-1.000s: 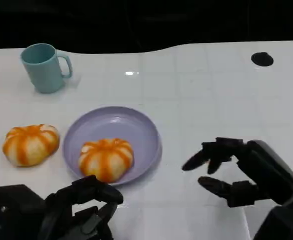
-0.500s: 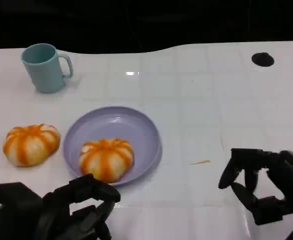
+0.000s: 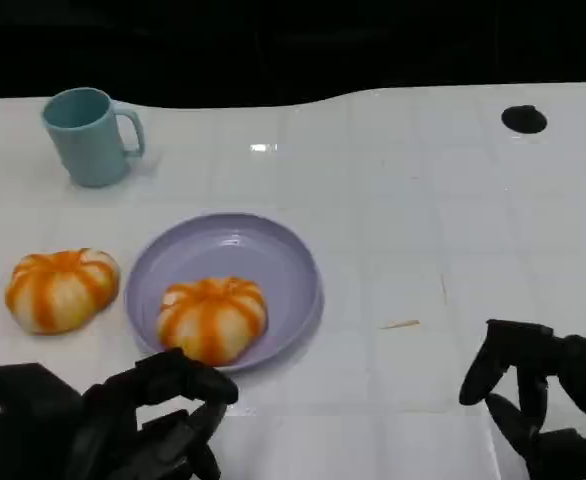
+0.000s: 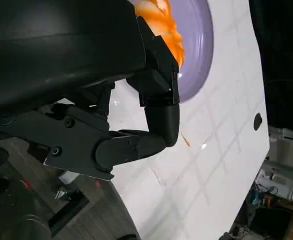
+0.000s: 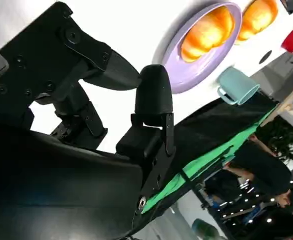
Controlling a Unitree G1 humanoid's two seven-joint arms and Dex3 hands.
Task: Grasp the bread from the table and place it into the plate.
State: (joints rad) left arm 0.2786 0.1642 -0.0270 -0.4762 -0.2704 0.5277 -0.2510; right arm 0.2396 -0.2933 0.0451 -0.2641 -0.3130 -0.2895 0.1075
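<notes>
on the white tiled surface (image 3: pixel 423 200), dark backdrop behind: teal mug (image 3: pixel 90 135) far left, lavender plate (image 3: pixel 235 255) centre. one orange-striped bread (image 3: pixel 212 316) sits in the plate, second bread (image 3: pixel 60 288) just left of it. left hand (image 3: pixel 123 420) near plate's front rim, right hand (image 3: pixel 543 395) well apart; both empty, fingers closed.

A teal mug (image 3: pixel 90 135) stands upright near the far left corner of the white surface (image 3: pixel 403 200), its handle turned toward the right. A small black round spot (image 3: pixel 524 119) sits near the far right edge. A thin sliver (image 3: pixel 400 324) lies toward the near edge, right of centre
</notes>
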